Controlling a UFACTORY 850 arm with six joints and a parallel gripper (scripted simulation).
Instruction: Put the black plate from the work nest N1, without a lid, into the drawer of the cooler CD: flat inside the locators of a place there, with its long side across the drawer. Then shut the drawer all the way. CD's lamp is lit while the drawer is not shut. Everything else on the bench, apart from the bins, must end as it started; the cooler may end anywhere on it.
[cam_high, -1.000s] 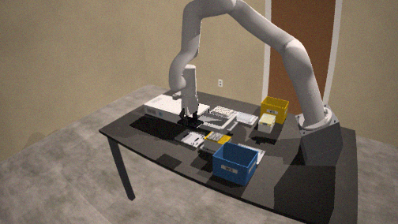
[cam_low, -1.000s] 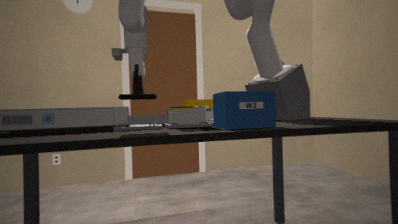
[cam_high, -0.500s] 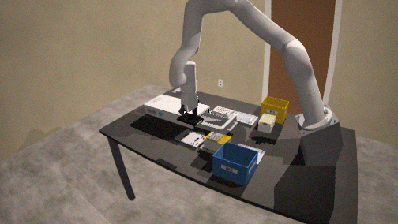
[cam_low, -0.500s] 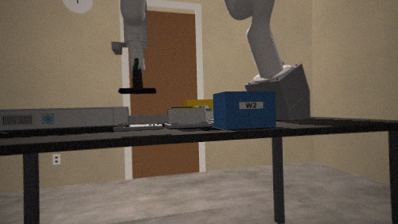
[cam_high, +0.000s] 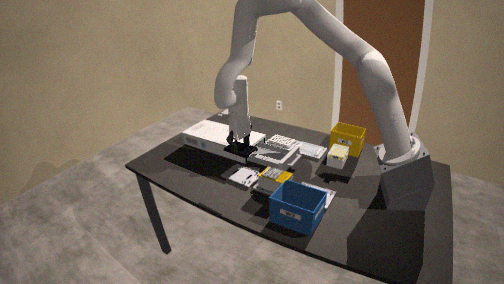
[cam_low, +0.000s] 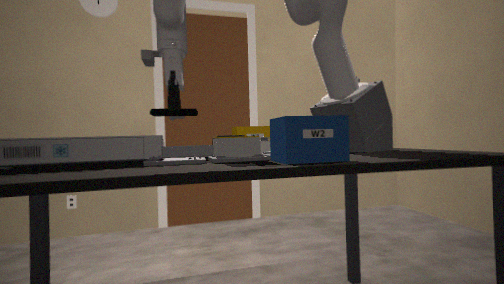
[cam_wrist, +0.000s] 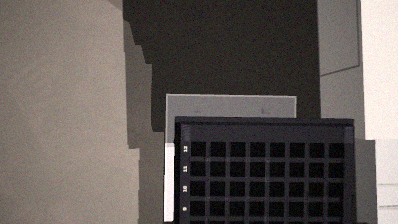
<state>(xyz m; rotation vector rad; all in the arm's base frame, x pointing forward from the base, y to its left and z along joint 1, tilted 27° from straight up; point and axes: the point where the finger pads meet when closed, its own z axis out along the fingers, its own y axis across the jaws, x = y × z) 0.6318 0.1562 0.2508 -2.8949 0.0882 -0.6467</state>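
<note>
Below the gripper (cam_low: 174, 106) lies a dark bench (cam_high: 200, 180) on a grey floor (cam_low: 280, 245), with tan walls and a brown door (cam_low: 215, 100) behind. The gripper's fingers stand wide, clamped on the black plate (cam_low: 174, 112), held level in the air beside the long grey cooler (cam_low: 75, 148). To its right sits a blue bin (cam_low: 309, 139).

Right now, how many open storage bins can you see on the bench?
2. A blue bin stands near the front edge of the bench, and a yellow bin stands at the back, near the arm's base. Others may be hidden behind the arm.
</note>
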